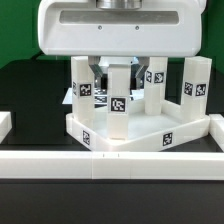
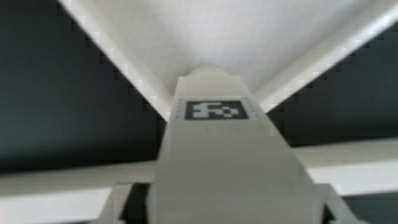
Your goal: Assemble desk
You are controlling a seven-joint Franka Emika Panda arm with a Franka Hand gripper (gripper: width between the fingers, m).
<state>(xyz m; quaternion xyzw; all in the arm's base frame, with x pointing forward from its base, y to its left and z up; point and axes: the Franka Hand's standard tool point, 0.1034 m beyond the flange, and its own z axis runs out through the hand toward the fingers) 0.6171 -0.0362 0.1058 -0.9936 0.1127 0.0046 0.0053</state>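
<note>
Legs stand upright in the tabletop [image 1: 150,135] at the middle of the frame. We see the tool [image 1: 119,72] pinching the front leg [image 1: 119,100] at its top, above the black surface [image 1: 30,85].

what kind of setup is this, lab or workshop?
Most likely a robotics lab bench. A robot gripper works over a black table edged by white border rails, and the white desk parts, such as the leg it grips, carry square tracking tags.
</note>
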